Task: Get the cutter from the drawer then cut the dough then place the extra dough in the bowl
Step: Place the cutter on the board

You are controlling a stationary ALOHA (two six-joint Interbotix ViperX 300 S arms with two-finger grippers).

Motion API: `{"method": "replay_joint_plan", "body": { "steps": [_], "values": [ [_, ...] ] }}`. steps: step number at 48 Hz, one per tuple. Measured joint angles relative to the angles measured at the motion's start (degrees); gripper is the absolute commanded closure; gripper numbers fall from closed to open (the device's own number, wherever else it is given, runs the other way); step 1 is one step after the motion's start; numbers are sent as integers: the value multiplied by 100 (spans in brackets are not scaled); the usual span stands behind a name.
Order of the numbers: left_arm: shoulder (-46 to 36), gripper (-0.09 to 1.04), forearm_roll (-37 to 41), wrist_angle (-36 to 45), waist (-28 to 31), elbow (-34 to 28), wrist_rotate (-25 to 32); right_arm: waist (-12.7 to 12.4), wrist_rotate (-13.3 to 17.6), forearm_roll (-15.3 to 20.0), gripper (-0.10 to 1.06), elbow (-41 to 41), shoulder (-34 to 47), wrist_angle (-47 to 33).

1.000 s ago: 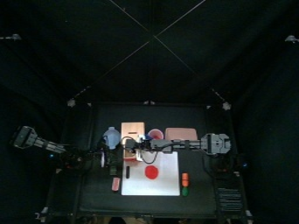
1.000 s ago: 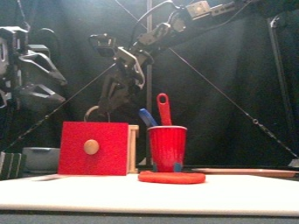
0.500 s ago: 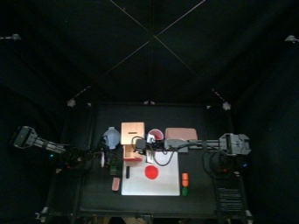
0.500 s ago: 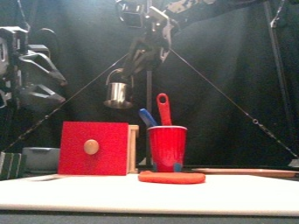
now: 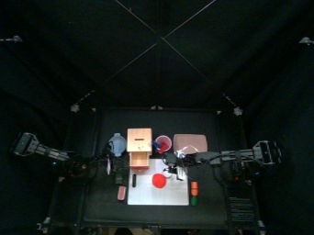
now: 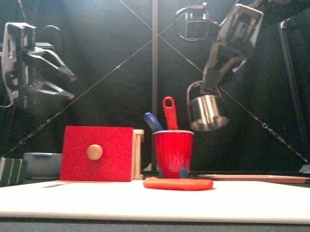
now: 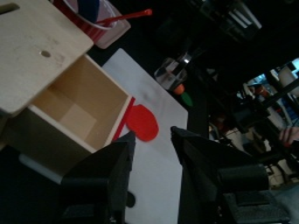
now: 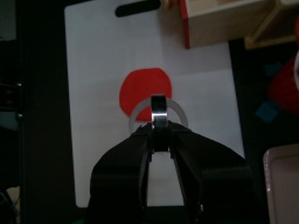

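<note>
Centre frame, right fingers [image 8: 131,166] grip the cutter [image 8: 156,112] by its handle above the red dough [image 8: 146,87], poised to press; left fingers [image 7: 107,171] hang open, idle.

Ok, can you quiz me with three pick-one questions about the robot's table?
1. What colour is the flat dough disc? A green; B blue; C red.
2. Where is the round metal cutter with the wire handle? A on the dough; B held in the air by the right gripper; C on the floor.
3. The pale wooden box's drawer is: A open and empty; B shut; C full of dough.
Answers: C, red on the white cutting board; B, jaws clamp its handle; A, its bare inside shows.
</note>
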Motion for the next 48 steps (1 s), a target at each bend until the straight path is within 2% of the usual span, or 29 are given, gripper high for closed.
{"method": "replay_joint_plan", "body": {
  "steps": [14, 27, 37, 42, 48],
  "values": [
    [-9, 17, 9, -62, 272, -105, 0, -396, -9, -9, 34, 800, -9, -1090],
    [-9, 17, 9, -62, 492, -141, -9, -404, -18, 18, 18, 949, 53, -1318],
    [-53, 17, 26, -70, 879, -229, 0, -404, -44, -44, 16, 853, -185, -1327],
    [-70, 21, 0, -70, 1213, -264, -26, -387, -26, -79, 17, 677, -343, -1327],
    [-70, 36, -62, 70, 1731, -457, -18, -272, -53, -141, 20, 360, -281, -1406]
  ]
}}
